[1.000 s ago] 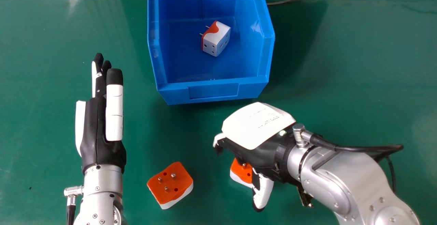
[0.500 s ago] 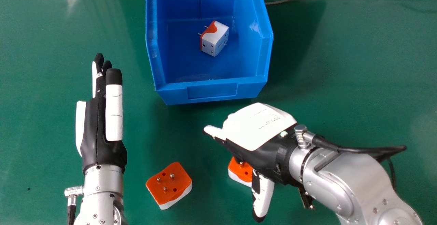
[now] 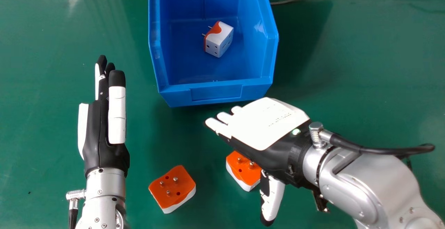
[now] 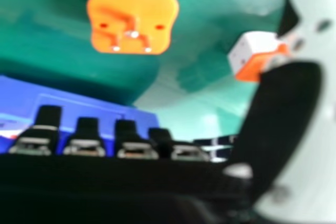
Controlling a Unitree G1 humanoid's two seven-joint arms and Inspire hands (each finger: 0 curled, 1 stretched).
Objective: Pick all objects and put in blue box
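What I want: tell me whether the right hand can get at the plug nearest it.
Probably yes: the right hand is open and partly over that plug, with nothing visible between them.

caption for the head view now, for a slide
Right hand open above an orange-and-white adapter, a second adapter beside it, a third inside the blue box.

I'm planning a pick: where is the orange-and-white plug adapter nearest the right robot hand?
In the head view, that adapter lies on the green table, partly hidden by the right robot hand, right of the other loose adapter.
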